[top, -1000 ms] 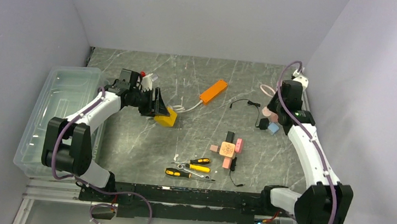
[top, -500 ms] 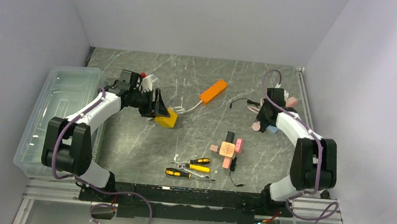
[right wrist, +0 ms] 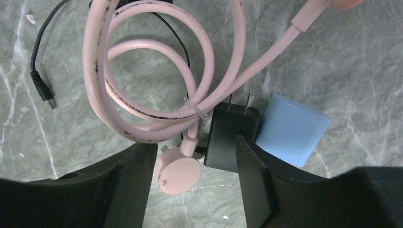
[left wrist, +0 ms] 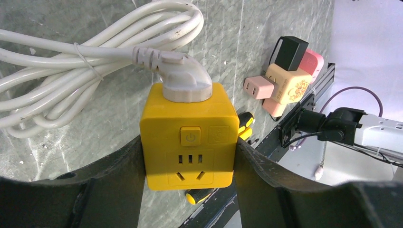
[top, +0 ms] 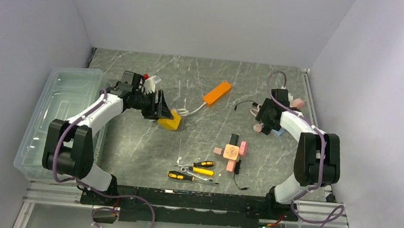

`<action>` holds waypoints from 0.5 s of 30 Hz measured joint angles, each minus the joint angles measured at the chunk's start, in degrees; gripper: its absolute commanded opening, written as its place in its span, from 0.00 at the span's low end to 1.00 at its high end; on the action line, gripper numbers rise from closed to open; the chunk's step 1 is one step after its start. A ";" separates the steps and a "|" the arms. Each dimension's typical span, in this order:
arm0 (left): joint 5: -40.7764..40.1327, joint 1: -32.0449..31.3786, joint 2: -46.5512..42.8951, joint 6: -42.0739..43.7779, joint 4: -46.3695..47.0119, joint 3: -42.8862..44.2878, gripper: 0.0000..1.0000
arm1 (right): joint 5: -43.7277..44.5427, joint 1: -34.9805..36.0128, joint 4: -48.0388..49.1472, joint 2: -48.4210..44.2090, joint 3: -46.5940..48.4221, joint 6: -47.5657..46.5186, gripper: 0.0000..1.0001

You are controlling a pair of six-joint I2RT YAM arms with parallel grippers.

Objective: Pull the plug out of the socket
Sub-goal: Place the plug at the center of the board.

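Observation:
A yellow socket cube (left wrist: pixel 190 137) sits between the fingers of my left gripper (left wrist: pixel 189 164), which is shut on its two sides. A white plug (left wrist: pixel 183 78) is seated in the cube's far face, and its coiled white cord (left wrist: pixel 71 61) lies on the table behind. In the top view the cube (top: pixel 170 120) rests left of centre under the left gripper (top: pixel 158 108). My right gripper (right wrist: pixel 197 156) stands open over a round pink plug (right wrist: pixel 178 175) that lies loose on the table. That plug touches neither finger.
A black adapter (right wrist: pixel 233 137) and a blue cube (right wrist: pixel 291 129) lie by the right finger, beside a looped pink cable (right wrist: pixel 97 71). An orange power strip (top: pixel 217 93), a pink adapter cluster (top: pixel 232 149), screwdrivers (top: pixel 194 170) and a clear bin (top: pixel 59 117) share the table.
The right arm came down toward the blue cube and its gripper opened, leaving the pink plug on the table. The left arm and yellow cube stayed put.

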 measured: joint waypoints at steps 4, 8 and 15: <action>0.35 0.00 0.00 -0.07 0.04 -0.02 0.00 | -0.02 -0.07 -0.09 -0.20 0.04 -0.04 0.78; 0.68 0.00 0.00 -0.09 0.11 -0.02 0.00 | -0.35 -0.11 -0.63 -2.10 0.04 -0.46 0.86; 1.86 0.00 0.00 -0.22 1.42 -0.15 0.00 | -2.49 -0.11 -0.70 -11.06 0.04 -2.47 0.89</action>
